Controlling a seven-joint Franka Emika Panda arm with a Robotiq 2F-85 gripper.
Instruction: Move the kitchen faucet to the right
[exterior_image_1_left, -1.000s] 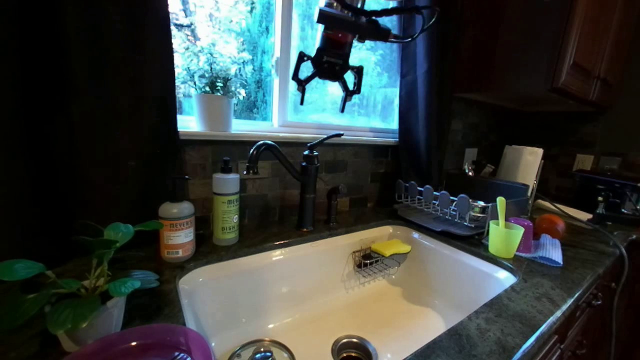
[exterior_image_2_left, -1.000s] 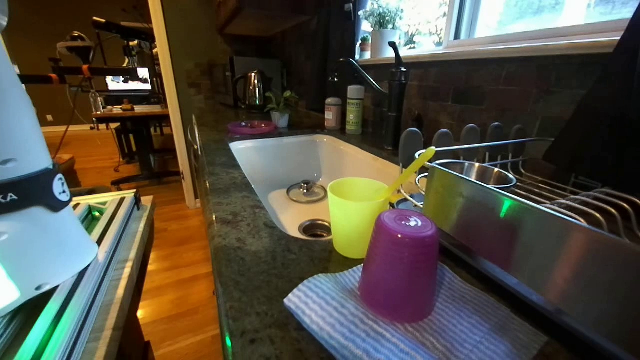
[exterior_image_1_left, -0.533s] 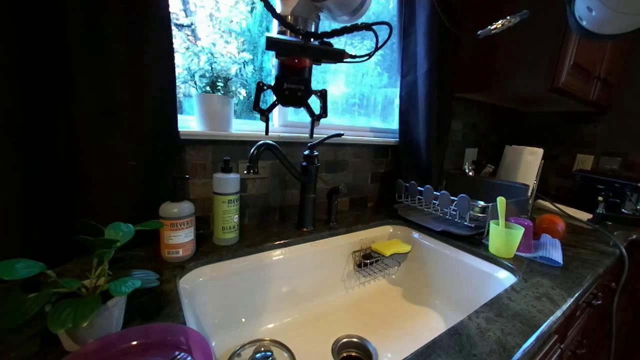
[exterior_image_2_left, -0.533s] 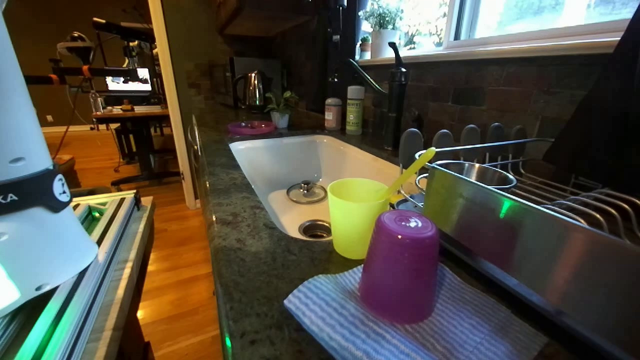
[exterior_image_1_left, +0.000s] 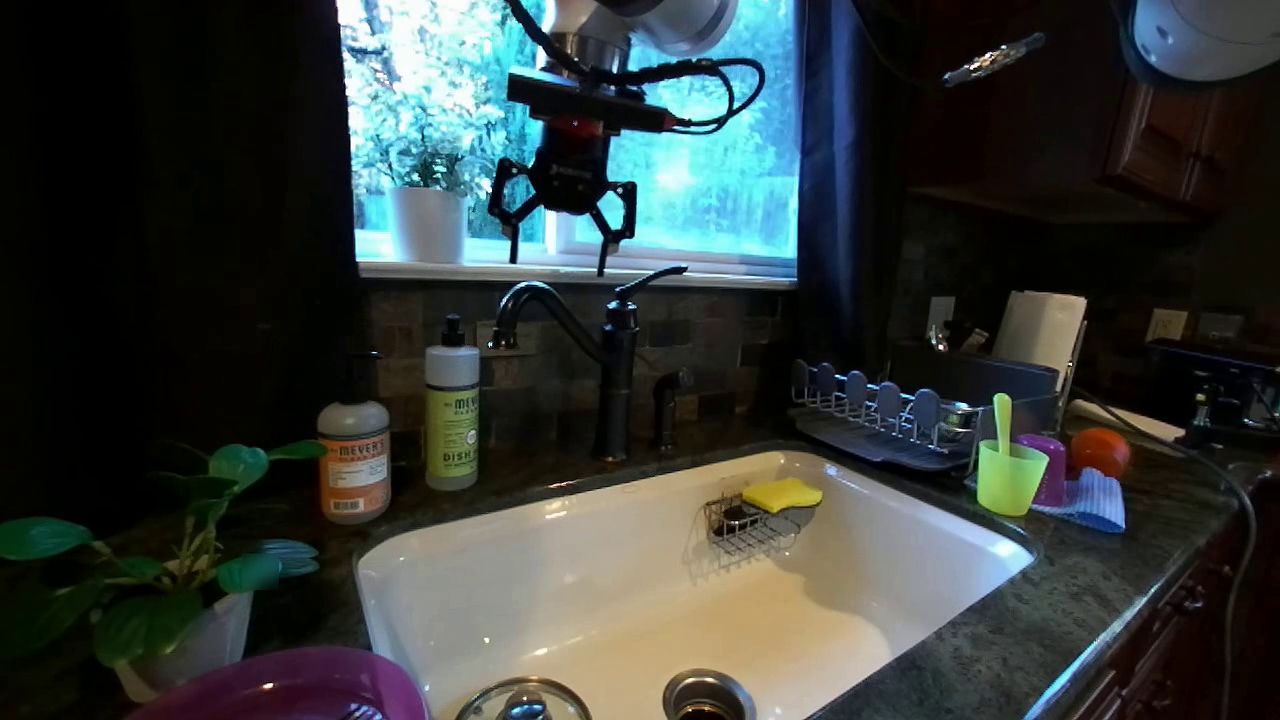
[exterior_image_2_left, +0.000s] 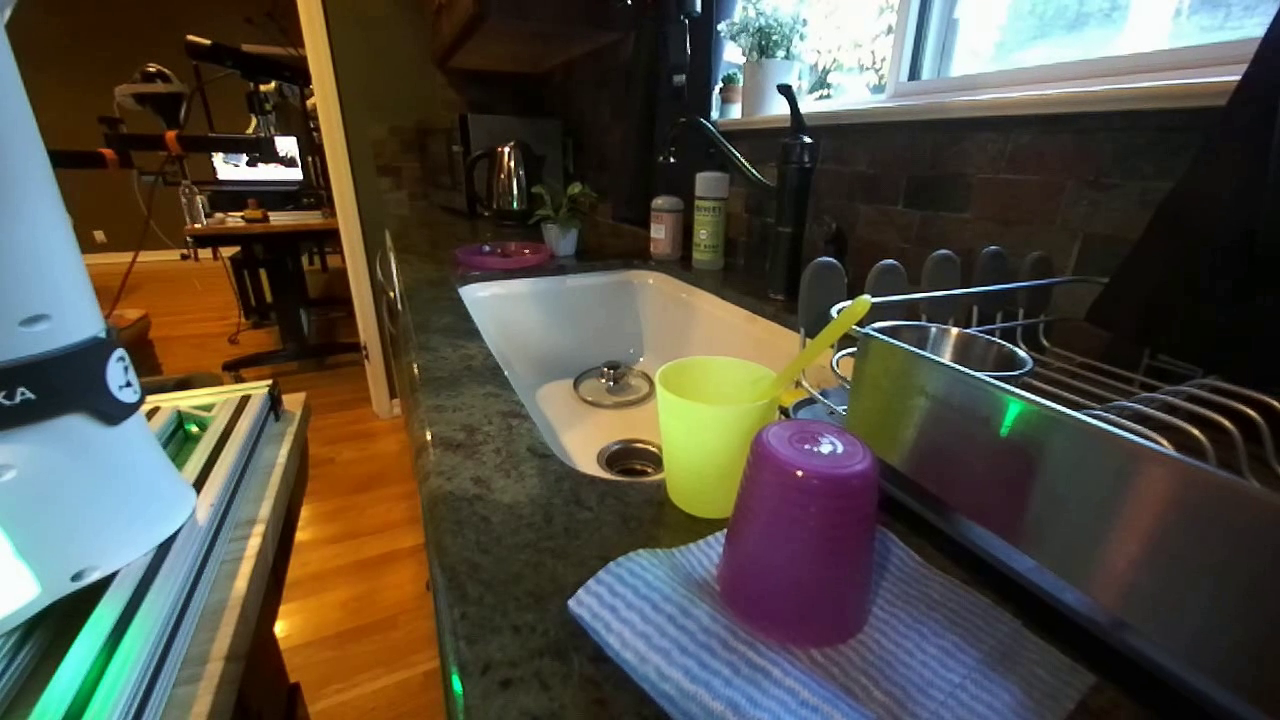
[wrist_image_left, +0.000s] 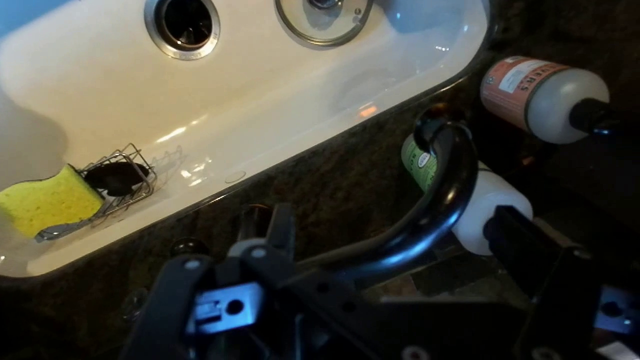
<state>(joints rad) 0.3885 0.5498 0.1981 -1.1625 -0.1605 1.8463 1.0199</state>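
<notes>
Gripper hangs pointing down, fingers set wide apart; kitchen faucet sits below the fingers in an exterior view, apart from both tips, its stem slightly right of them, its spout reaching left beneath them; faucet bronze-black and glossy, stem upright and ringed near the top; spout climbs from the stem into a gooseneck, mouth facing down; slim lever tilts up and to the right. Wrist view: spout shows in the gap between the fingers, bluish shine along its curve; stem and lever hard to make out there behind dark gripper parts; green-labelled soap bottle, beside the finger at picture right, partly covered by the spout, its top blending into that finger. Robot arm above the fingers, cut off by the top edge in an exterior view; glass lid in the sink, well below the fingers, cut by the bottom edge; in an exterior view with the upturned purple cup large in front, spout's end nearly lost in the dark, gripper hard to pick out.
</notes>
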